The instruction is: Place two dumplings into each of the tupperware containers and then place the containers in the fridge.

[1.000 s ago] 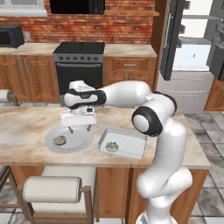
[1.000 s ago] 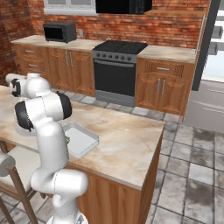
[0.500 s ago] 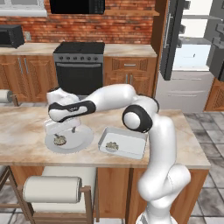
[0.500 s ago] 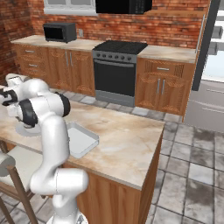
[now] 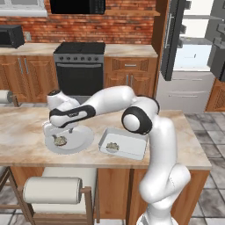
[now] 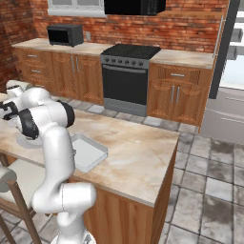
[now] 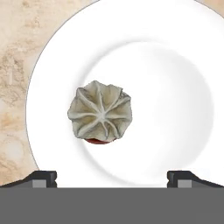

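In the hand view a pleated olive-tan dumpling [image 7: 99, 111] sits on a round white plate [image 7: 175, 65], left of the plate's middle. My gripper [image 7: 112, 178] hangs straight above it, open, its fingertips [image 7: 43, 178] wide apart with nothing between them. In the left base view the gripper [image 5: 66, 130] hovers just over that dumpling [image 5: 59, 140] on the plate [image 5: 81, 139]. To the right lies a pale tupperware container [image 5: 132, 147] holding a dumpling [image 5: 112, 146]. The container [image 6: 90, 152] also shows behind my arm. The fridge [image 5: 193, 48] stands open at the far right.
The plate and container rest on a marble island counter [image 5: 22, 132]. A cushioned stool [image 5: 52, 190] stands at its near edge and another at its left end. The black oven [image 5: 79, 66] and wooden cabinets line the back wall.
The arm has swung left from the plate's right edge and dropped lower, and now hangs over the dumpling on the plate. The jaws have stayed open.
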### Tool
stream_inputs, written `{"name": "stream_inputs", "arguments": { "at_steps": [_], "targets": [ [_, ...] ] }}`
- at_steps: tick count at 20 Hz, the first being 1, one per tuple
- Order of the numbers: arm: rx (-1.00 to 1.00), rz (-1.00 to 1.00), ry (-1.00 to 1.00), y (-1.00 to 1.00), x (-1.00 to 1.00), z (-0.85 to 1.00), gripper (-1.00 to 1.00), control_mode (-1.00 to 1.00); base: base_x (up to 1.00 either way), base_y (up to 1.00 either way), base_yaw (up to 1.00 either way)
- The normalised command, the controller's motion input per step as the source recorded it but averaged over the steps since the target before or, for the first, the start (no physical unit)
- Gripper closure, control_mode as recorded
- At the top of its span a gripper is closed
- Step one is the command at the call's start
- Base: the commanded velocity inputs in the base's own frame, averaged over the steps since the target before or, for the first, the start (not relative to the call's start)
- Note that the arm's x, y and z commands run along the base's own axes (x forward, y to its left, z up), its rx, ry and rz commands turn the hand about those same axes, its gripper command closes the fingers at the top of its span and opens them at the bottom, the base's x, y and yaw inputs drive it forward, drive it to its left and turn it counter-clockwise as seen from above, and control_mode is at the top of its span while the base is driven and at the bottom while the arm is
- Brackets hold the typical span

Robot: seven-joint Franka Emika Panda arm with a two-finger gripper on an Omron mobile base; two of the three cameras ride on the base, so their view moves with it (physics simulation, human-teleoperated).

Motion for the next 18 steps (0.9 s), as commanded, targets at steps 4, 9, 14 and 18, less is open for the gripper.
{"name": "stream_inputs", "arguments": {
  "at_steps": [4, 9, 14, 18],
  "targets": [
    [0.13, 0.0, 0.04, 0.0, 0.09, 0.0, -1.0, -1.0, 0.0, 0.0, 0.0],
    [0.06, 0.0, 0.06, 0.0, 0.24, -0.24, -1.0, -1.0, 0.0, 0.0, 0.0],
    [0.01, 0.0, 0.12, 0.13, 0.27, -0.25, -1.0, -1.0, 0.0, 0.0, 0.0],
    [0.0, 0.0, 0.13, 0.27, 0.14, -0.06, -1.0, -1.0, 0.0, 0.0, 0.0]
  ]
}}
